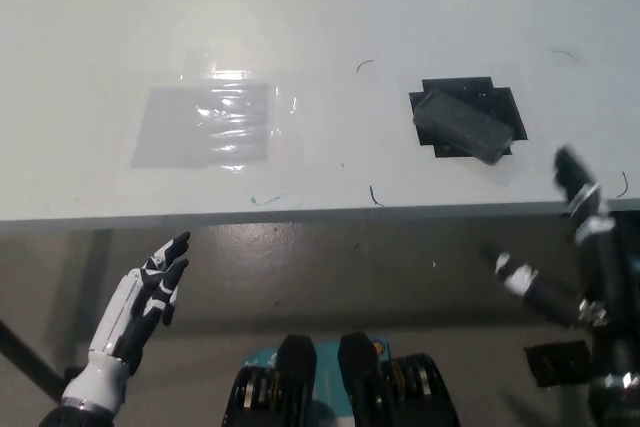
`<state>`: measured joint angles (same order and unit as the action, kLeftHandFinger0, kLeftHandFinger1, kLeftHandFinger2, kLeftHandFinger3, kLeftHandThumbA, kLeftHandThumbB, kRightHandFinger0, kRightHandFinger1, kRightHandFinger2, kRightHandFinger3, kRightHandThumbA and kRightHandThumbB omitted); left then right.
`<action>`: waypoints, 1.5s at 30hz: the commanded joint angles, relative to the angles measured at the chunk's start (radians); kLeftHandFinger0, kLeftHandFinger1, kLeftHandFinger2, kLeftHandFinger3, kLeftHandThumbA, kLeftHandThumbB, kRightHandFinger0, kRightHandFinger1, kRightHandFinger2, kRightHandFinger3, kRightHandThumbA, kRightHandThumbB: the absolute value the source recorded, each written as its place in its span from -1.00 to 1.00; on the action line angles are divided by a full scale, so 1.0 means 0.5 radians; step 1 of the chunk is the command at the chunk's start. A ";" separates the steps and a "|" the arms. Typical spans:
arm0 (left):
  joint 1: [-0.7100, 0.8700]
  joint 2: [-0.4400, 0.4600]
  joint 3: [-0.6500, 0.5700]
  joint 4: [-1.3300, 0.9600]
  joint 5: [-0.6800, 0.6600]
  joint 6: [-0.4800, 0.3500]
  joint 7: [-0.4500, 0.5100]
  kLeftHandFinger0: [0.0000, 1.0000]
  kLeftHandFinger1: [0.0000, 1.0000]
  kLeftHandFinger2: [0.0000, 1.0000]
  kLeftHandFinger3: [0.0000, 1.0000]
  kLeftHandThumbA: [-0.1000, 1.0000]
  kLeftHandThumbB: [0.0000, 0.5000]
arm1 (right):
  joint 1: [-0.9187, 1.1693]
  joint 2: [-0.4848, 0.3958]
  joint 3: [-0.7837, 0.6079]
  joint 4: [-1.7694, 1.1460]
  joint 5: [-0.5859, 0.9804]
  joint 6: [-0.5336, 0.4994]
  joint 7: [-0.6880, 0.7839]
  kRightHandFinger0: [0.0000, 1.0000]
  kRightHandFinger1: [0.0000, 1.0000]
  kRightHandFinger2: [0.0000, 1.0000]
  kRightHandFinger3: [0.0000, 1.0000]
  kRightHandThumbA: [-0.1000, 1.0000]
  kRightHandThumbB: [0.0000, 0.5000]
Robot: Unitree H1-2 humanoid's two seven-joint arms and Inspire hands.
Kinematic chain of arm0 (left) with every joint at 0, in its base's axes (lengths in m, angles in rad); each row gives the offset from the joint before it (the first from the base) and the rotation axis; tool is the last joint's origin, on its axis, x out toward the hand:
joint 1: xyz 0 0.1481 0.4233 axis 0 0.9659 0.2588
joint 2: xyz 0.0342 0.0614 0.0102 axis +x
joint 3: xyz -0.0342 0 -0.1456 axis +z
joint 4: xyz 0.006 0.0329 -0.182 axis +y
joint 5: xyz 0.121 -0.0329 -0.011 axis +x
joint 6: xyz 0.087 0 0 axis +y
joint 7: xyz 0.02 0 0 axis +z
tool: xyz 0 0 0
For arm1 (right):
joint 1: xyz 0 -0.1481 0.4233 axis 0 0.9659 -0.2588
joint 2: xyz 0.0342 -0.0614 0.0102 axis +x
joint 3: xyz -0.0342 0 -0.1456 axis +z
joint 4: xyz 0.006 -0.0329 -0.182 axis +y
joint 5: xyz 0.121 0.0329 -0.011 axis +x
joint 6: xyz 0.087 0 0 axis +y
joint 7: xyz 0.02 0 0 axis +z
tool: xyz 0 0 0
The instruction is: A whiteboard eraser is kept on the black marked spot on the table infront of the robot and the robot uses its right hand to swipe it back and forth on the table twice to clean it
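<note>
One eraser (463,124), seemingly one black spot (505,105)

Left hand (150,292), lower left of frame: white shell, black fingertips, black palm patches. Right hand (580,247), lower right: black segmented fingers with silver-white bands, metallic joints.

Only obstacle on the white counter (320,7): dark grey rectangular eraser (463,125), right of centre. Flat clear film sheet (215,127) left; near edge unobstructed.
</note>
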<state>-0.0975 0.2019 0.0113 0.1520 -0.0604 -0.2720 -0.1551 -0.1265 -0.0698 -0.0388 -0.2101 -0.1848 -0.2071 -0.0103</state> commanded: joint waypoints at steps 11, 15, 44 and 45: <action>0.060 0.064 -0.057 -0.128 0.024 -0.158 -0.090 1.00 1.00 1.00 1.00 0.74 0.97 | -1.674 -0.706 0.306 0.731 -0.796 1.204 0.500 1.00 1.00 1.00 1.00 0.74 0.37; 0.064 0.072 -0.067 -0.135 0.011 -0.174 -0.106 1.00 1.00 1.00 1.00 0.73 0.97 | -1.903 -0.700 0.468 1.119 -0.825 1.249 0.564 1.00 1.00 1.00 1.00 0.81 0.46; 0.214 0.076 -0.118 -0.117 0.132 -0.307 -0.088 1.00 1.00 1.00 1.00 0.79 0.86 | -2.118 -0.363 1.192 2.207 -0.778 1.354 1.026 1.00 1.00 1.00 1.00 1.00 0.63; 0.219 0.076 -0.119 -0.117 0.134 -0.307 -0.086 1.00 1.00 1.00 1.00 0.79 0.86 | -2.108 -0.363 1.204 2.188 -0.792 1.354 1.037 1.00 1.00 1.00 1.00 1.00 0.66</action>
<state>-0.0014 0.2266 -0.0412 0.1136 -0.0100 -0.3686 -0.1892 -1.1603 -0.2454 0.5540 0.9071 -0.5428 0.4503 0.4571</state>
